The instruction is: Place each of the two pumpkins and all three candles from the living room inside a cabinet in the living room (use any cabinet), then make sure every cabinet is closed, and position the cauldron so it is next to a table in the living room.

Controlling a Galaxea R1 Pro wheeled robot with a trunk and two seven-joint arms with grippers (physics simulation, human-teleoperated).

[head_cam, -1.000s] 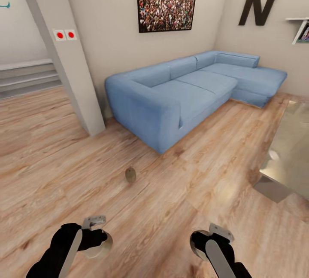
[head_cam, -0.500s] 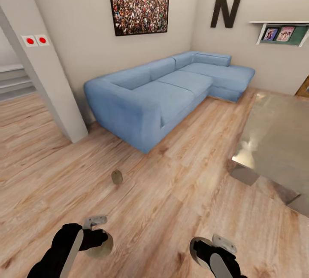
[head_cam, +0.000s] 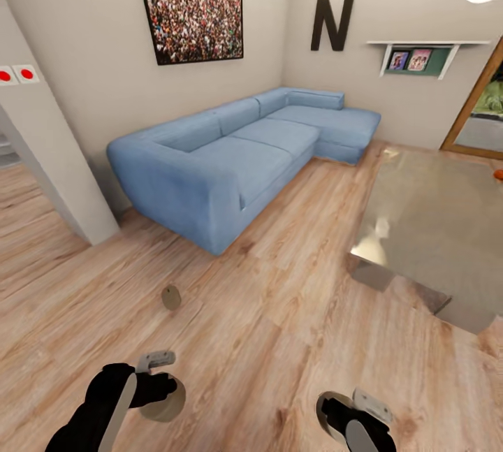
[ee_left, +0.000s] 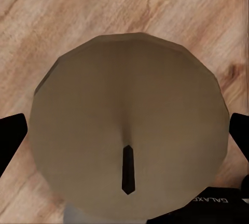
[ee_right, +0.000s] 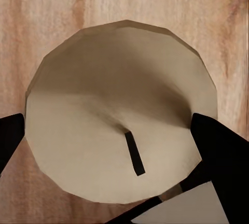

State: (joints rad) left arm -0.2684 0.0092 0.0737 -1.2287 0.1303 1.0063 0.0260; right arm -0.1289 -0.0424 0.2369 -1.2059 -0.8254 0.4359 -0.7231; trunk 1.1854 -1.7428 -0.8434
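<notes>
At the far left of the head view stands a pale pillar (head_cam: 49, 172) with two red buttons (head_cam: 15, 75), and low in front the left gripper (head_cam: 159, 389) holds a beige candle (head_cam: 165, 403); in the left wrist view that candle (ee_left: 129, 130), with its short dark wick, sits between the black fingers (ee_left: 10, 136), which pinch it from both sides. A third small candle (head_cam: 171, 297) lies on the wooden floor (head_cam: 279, 326) just ahead of the left arm, well apart from it. Behind it runs the blue sofa (head_cam: 230, 158) along the wall, under a crowd picture (head_cam: 190, 5) and a black letter N (head_cam: 332, 23). The right gripper (head_cam: 342, 410) likewise pinches a candle (ee_right: 119, 130) between its fingers (ee_right: 220, 151). To the right stands the table (head_cam: 433, 221), its glossy grey surface bare where seen, with something orange (head_cam: 498, 175) at the picture's edge, too cut off to identify.
</notes>
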